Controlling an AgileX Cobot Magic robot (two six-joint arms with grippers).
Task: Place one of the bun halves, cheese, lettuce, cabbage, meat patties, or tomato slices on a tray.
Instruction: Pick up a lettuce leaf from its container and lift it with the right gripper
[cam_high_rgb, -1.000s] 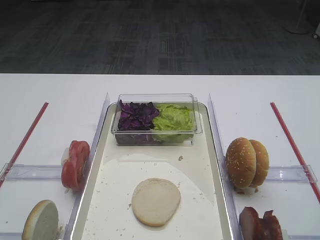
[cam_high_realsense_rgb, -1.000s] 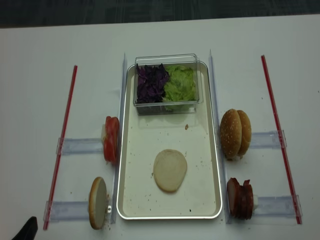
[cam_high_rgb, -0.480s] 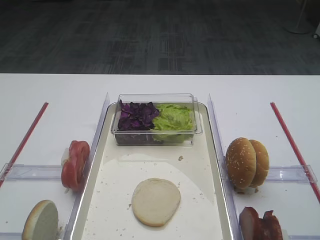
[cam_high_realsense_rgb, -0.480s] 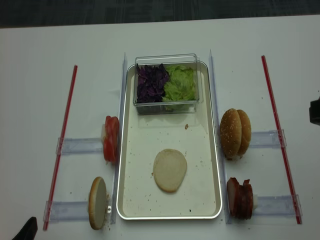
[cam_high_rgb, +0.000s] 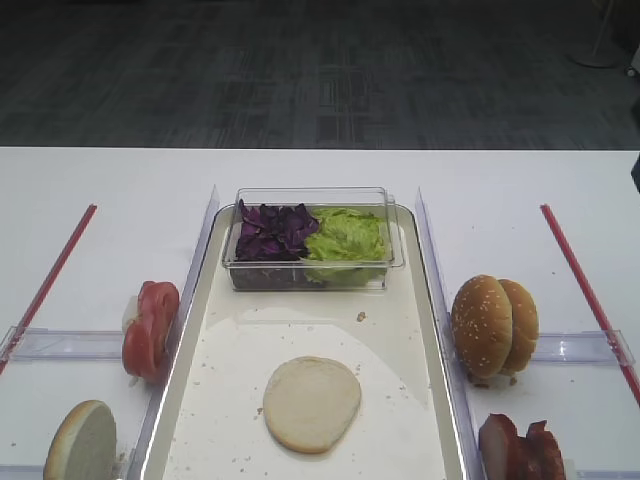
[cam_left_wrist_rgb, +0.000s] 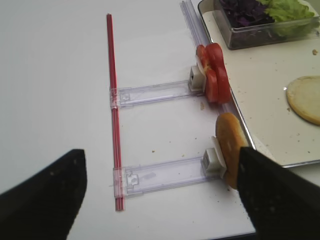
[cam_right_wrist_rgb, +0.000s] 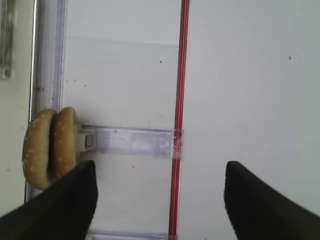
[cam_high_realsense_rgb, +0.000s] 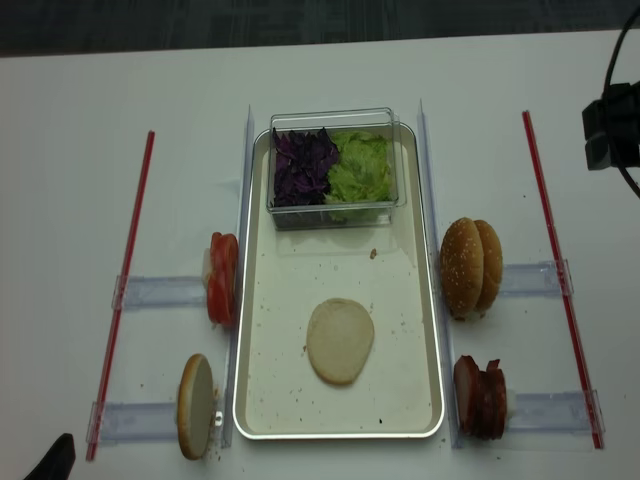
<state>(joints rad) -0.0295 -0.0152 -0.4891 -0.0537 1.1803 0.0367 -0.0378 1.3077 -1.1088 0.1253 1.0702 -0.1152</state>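
- Your right gripper (cam_right_wrist_rgb: 159, 200) hangs with its two dark fingers (cam_right_wrist_rgb: 55, 210) spread wide apart and nothing between them; its wrist shows as a dark block at the right edge of the realsense view
- Your left gripper (cam_left_wrist_rgb: 160, 190) hovers at the near left; both dark fingers (cam_left_wrist_rgb: 40, 195) stand far apart, holding nothing

The tray (cam_high_realsense_rgb: 430, 330) has a matt cream floor inside a shiny, metal-looking rim. At its far end stands a clear glossy plastic box (cam_high_realsense_rgb: 335, 215). Beside the tray, seeded bun halves (cam_high_realsense_rgb: 470, 268) look dry and rough; meat patties (cam_high_realsense_rgb: 480, 398) glisten. The table (cam_high_realsense_rgb: 80, 150) is smooth matt white.
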